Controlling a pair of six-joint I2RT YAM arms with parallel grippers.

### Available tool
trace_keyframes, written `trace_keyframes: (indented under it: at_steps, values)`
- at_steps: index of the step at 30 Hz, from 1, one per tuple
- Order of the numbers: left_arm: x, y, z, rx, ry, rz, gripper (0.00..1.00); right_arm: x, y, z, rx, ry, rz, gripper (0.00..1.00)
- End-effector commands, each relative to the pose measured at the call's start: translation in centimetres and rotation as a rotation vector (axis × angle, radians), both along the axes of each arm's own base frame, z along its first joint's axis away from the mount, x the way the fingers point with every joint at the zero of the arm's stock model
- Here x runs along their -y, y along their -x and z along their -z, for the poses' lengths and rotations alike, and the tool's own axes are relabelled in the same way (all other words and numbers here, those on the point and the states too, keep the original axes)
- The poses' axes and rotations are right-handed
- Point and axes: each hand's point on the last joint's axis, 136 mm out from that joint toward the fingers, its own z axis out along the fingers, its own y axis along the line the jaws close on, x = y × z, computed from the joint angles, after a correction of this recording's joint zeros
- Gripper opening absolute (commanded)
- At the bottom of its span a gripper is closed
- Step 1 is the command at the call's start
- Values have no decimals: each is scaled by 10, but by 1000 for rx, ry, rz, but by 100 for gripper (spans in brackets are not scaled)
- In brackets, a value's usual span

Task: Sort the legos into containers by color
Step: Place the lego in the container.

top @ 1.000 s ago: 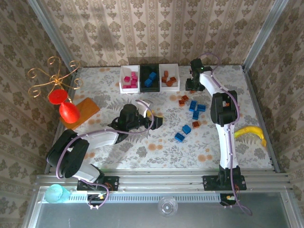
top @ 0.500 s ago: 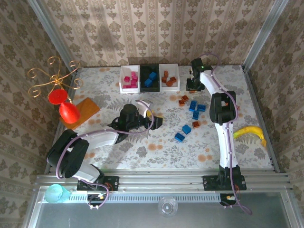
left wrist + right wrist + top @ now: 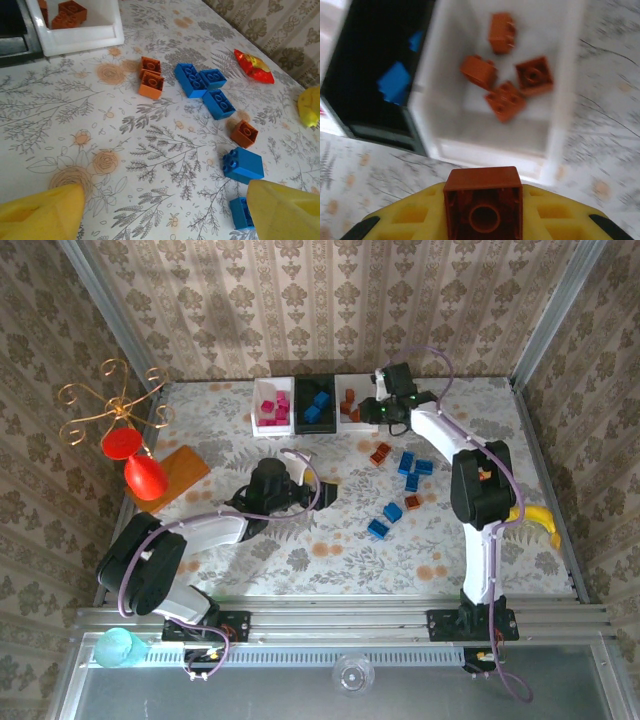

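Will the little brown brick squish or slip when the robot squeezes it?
Probably no squishing: the small reddish-brown plastic brick shows crisp square edges in the right gripper. It likely weighs little, since its underside looks hollow. Its smooth flat sides might slip, though the yellow pads seem to hold it squarely.

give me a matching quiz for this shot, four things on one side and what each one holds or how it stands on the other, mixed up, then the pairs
Column one
1. left white bin
2. black bin
3. right gripper
4. left gripper

Column two
a. holds blue bricks
b. shut on a reddish-brown brick
c. holds pink bricks
d. open, with nothing between its fingers

Pairs: 1-c, 2-a, 3-b, 4-d
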Motion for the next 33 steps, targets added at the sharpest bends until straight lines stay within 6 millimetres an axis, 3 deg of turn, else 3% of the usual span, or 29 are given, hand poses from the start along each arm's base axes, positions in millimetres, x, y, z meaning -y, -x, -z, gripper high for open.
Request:
trace_keyframes:
  at_steps: [1,6,10,16,21,24,28,33]
  values:
    - [-4,-3,-15,11,33,-29,85,-9,-27,-1,47,-29,20,33]
    - [-6,-1,-17,9,34,-33,85,-8,-68,-2,113,-4,84,36]
    - [-10,2,-19,10,27,-39,85,0,-95,-1,154,55,150,44]
    - [-16,3,-19,20,7,-51,86,3,-106,-33,217,75,151,55]
    - [-5,2,-14,4,-2,-2,86,1,-69,-61,216,32,109,60]
    - [10,3,-5,-19,-24,46,86,11,-26,-59,205,16,110,65]
    - [30,7,11,-30,-91,106,85,37,37,-43,171,23,165,69]
    - [59,36,28,-10,-185,203,85,74,94,-26,125,43,247,79]
